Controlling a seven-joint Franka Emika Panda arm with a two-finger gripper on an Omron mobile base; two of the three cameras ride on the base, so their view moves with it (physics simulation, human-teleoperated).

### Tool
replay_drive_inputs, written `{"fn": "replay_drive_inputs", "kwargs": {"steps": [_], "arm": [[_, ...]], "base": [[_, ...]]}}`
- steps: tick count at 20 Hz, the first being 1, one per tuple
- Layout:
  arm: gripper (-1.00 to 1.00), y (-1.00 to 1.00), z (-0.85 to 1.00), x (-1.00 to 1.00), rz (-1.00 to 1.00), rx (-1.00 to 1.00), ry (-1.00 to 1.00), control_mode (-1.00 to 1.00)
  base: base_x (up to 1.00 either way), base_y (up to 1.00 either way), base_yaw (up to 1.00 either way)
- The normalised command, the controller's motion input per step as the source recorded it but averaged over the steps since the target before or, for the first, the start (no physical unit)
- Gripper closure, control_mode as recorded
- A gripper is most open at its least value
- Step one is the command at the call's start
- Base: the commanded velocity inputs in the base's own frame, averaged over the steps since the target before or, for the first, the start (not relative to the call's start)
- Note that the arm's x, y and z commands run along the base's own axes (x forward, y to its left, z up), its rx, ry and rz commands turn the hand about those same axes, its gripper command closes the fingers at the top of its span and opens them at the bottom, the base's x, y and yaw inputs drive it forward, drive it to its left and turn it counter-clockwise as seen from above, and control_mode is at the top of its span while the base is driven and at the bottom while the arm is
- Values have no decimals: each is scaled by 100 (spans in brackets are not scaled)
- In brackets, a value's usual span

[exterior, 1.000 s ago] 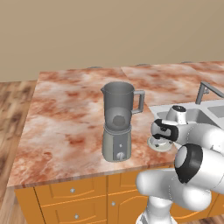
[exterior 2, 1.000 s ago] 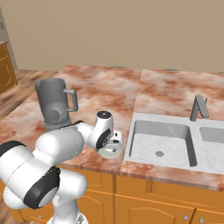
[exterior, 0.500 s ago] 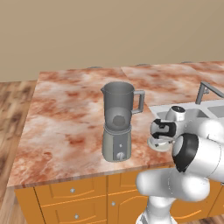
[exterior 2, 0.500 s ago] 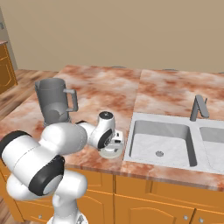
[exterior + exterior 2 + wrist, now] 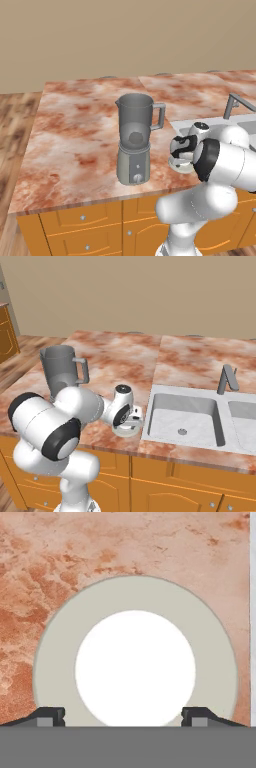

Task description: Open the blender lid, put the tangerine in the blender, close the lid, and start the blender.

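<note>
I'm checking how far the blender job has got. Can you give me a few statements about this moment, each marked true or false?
1. The lid lies flat on the counter. True.
2. The lid sits on top of the blender. False: the jar is open at its rim, and the lid lies on the counter between the blender and the sink.
3. The gripper is open, with a finger on each side of the lid's white cap. True.
4. The blender lies on its side. False: it stands upright on its base.
5. The gripper hangs over the sink basin. False: it is above the lid, on the counter beside the sink.
</note>
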Motion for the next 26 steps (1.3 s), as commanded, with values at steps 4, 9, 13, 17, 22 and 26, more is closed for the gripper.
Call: {"fn": "replay_drive_inputs", "kwargs": {"steps": [4,9,13,17,22,26], "arm": [[-100,-4,-18,11,0,-1,0,-100],[-100,-1,-2,7,0,-1,-1,-100],[-100,0,-6,8,0,-1,-1,-100],[-100,-7,0,0,0,-3,-12,-100],[-100,0,-11,6,0,-2,-3,-100],[-100,0,-34,25,0,-1,0,-100]], "base": [[0,0,0],[0,0,0],[0,0,0],[0,0,0],[0,0,0],[0,0,0]]}}
